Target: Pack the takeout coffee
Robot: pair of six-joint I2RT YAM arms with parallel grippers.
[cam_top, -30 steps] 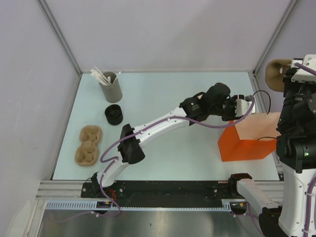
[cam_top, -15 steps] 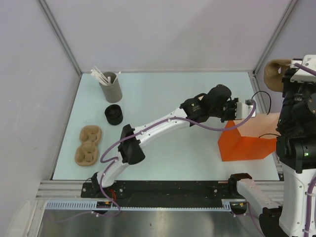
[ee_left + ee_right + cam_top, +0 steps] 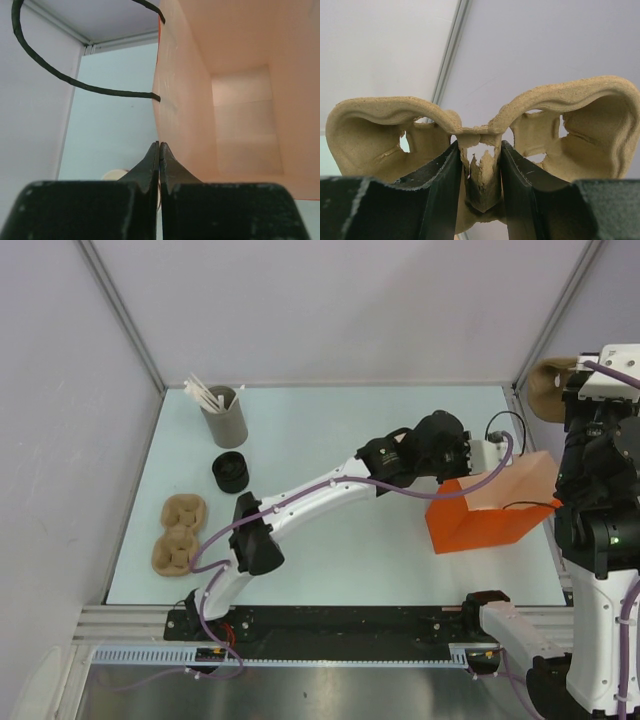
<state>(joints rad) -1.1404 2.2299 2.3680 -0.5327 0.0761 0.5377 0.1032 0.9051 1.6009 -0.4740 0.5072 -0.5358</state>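
While the left gripper (image 3: 159,147) pinched shut on the rim of the orange bag (image 3: 478,530) and the right gripper (image 3: 480,150) clamped a pulp cup carrier (image 3: 560,125) aloft, no lidded coffee showed in any view, so packing looked barely begun.

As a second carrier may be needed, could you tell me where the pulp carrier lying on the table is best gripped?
Probably its narrow middle ridge between the two wells, from straight above: the pulp carrier lies flat, wells up, and the jaws of the right gripper pinch a second carrier there.
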